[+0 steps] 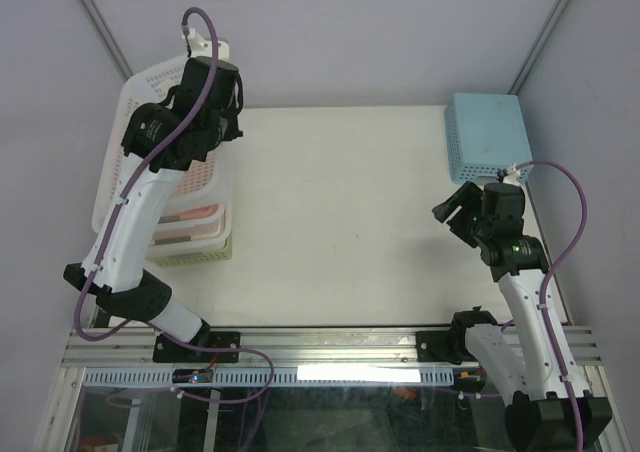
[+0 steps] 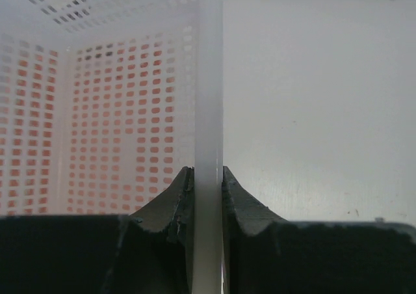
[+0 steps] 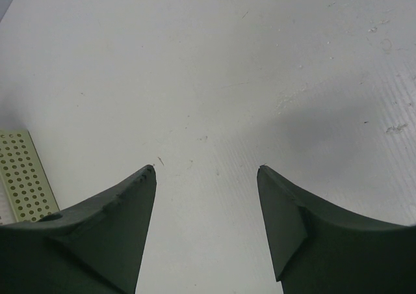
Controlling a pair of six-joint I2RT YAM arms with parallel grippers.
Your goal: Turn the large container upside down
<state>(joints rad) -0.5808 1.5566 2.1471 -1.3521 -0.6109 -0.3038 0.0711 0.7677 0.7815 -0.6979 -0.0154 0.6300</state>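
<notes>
The large container (image 1: 112,177) is a white perforated basket standing open side up at the table's left edge. My left gripper (image 1: 226,124) reaches down over its right side. In the left wrist view the container's right wall (image 2: 208,79) runs upright between the jaws, and the left gripper (image 2: 208,172) is shut on it, both fingers pressed flat against the plastic. Pink shows through the holes of the container's inner walls (image 2: 123,112). My right gripper (image 1: 456,212) hangs open over bare table on the right, with nothing between its fingers (image 3: 207,169).
A pink basket (image 1: 190,219) and a pale yellow-green perforated basket (image 1: 195,253) sit under or beside the large container. The yellow-green basket (image 3: 25,177) also shows in the right wrist view. A light blue basket (image 1: 485,137) lies base up at the back right.
</notes>
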